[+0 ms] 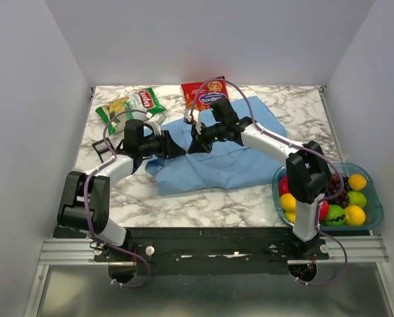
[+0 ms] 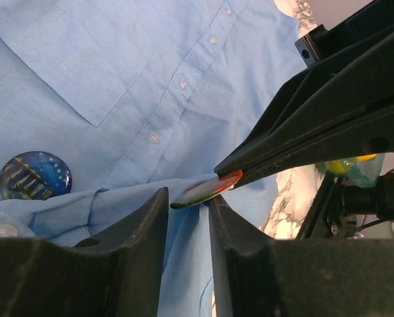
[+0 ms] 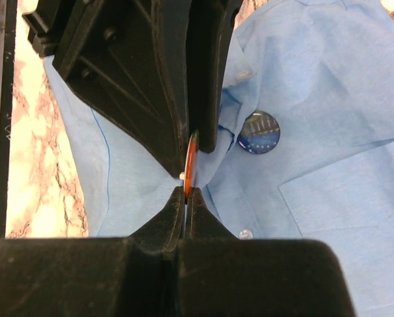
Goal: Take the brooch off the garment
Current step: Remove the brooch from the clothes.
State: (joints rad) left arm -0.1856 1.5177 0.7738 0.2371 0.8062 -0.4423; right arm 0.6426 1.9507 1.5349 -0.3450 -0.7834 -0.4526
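Note:
A light blue shirt [image 1: 236,162] lies on the marble table. The dark blue round brooch [image 2: 35,176] is pinned flat on it, beside the placket; it also shows in the right wrist view [image 3: 259,132]. No gripper touches it. My right gripper [image 3: 186,191] is shut on the rim of a second round pin [image 3: 191,158] with an orange-red face, seen edge-on [image 2: 207,189]. My left gripper [image 2: 187,201] is partly open at a raised fold of shirt fabric right under that pin. Both grippers meet tip to tip over the shirt's left part [image 1: 187,145].
A green snack bag [image 1: 134,104] and a red snack bag [image 1: 203,89] lie at the back. A blue tray [image 1: 375,205] of fruit stands at the right near edge. The side walls are close on both sides.

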